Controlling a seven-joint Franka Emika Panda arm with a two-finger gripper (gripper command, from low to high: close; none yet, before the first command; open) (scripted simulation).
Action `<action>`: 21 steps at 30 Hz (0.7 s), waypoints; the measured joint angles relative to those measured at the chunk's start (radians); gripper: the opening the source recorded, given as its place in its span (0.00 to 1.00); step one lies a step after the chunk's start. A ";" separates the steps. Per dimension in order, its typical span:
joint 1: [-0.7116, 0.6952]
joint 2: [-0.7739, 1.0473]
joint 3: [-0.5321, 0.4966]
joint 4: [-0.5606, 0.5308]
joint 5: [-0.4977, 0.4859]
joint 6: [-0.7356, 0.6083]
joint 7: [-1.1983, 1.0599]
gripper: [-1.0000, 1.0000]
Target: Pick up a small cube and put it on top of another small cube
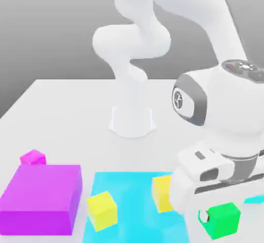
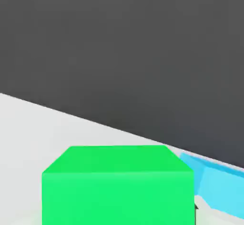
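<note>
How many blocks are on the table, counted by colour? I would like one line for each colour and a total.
Yellow: 2, a cube on the cyan block and another cube partly behind the hand
Magenta: 2, a small cube and a big flat block
Green: 1, a cube
Cyan: 2, a flat block and another block partly behind the hand
Total: 7

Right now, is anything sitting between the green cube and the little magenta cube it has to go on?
Yes. Across the exterior view, two yellow cubes on the cyan flat block and the big magenta block lie between the green cube and the small magenta cube. A lifted carry would likely clear them.
</note>
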State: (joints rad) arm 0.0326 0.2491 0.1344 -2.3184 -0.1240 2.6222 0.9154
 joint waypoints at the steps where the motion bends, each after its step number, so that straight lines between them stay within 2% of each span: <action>1: -0.024 -0.021 -0.022 -0.018 0.011 0.003 0.002 0.00; 7: -0.184 -0.146 -0.168 -0.142 0.060 0.017 0.038 0.00; 12: -0.513 -0.275 -0.297 -0.270 0.082 0.023 0.103 0.00; 18: -0.636 -0.379 -0.377 -0.411 0.076 0.025 0.192 0.00; 21: -0.663 -0.332 -0.399 -0.450 0.080 0.072 0.214 0.00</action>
State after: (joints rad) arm -0.6300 -0.0829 -0.2648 -2.7685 -0.0440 2.6942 1.1293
